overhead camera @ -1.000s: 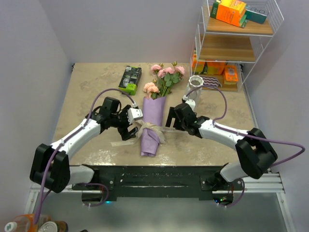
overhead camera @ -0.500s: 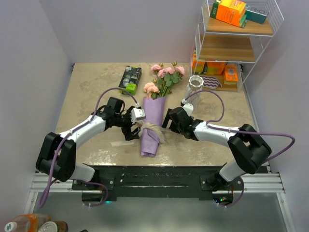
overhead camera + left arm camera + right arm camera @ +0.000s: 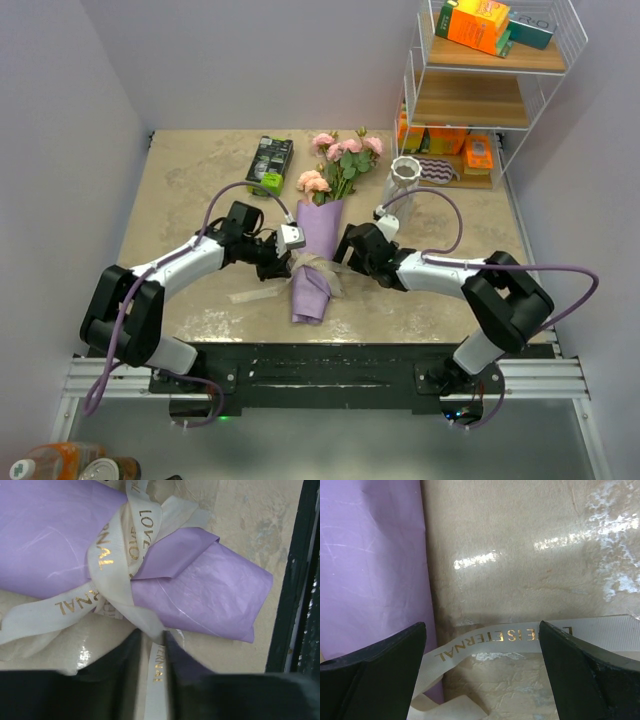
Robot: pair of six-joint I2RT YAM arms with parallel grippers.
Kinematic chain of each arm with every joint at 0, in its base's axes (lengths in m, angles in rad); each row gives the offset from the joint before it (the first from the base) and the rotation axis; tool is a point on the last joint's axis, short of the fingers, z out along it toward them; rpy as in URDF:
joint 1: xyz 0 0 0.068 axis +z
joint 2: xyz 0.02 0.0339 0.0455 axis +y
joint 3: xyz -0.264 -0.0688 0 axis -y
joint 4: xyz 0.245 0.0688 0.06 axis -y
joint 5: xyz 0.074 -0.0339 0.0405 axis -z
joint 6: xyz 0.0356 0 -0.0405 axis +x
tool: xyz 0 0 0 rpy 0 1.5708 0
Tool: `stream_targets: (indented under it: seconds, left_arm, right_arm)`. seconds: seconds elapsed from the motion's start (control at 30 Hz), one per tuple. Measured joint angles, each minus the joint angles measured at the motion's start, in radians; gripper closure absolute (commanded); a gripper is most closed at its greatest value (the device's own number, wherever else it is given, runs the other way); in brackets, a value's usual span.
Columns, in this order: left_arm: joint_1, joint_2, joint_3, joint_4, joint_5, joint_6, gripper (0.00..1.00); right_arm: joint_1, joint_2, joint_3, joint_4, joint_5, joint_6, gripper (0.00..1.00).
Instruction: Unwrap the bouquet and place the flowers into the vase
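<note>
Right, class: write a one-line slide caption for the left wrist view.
Left hand straddles a tail of the gold-lettered beige ribbon tied round the lilac paper cone.

Lilac-purple paper wraps the bouquet [image 3: 318, 262], its beige ribbon [image 3: 107, 565] lettered in gold, against a mottled beige table [image 3: 185, 180]. The flowers [image 3: 345, 150] are pink on green stems; the vase [image 3: 405, 172] is off-white, the shelf boxes [image 3: 478, 22] orange.

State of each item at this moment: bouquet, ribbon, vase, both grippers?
bouquet: lying flat, still wrapped.
ribbon: tied round the bouquet, knot not undone.
vase: upright, no flowers in it.
left gripper: closed on a ribbon tail.
right gripper: open, straddling another ribbon tail.
</note>
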Motion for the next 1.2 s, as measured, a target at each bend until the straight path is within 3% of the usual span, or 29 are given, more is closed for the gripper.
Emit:
stream_targets:
  seconds: [0.03, 0.27, 0.6, 0.83, 1.2]
  left_arm:
    - [-0.003, 0.000, 0.000, 0.007, -0.003, -0.005, 1.00]
    - [-0.020, 0.000, -0.001, 0.038, -0.023, -0.025, 1.00]
    - [-0.020, -0.055, 0.002, 0.020, -0.066, -0.033, 1.00]
    - [-0.018, -0.119, 0.061, -0.010, -0.121, -0.051, 1.00]
    - [0.001, -0.149, 0.084, -0.055, -0.176, -0.058, 1.00]
  right_arm:
    - [0.000, 0.004, 0.000, 0.006, 0.003, 0.002, 0.03]
    - [0.026, 0.045, 0.020, 0.061, 0.016, 0.010, 0.05]
    - [0.099, 0.032, -0.016, 0.089, 0.050, 0.043, 0.25]
    - [0.098, -0.095, -0.159, 0.092, 0.111, 0.122, 0.25]
    - [0.100, -0.095, -0.189, 0.140, 0.161, 0.163, 0.22]
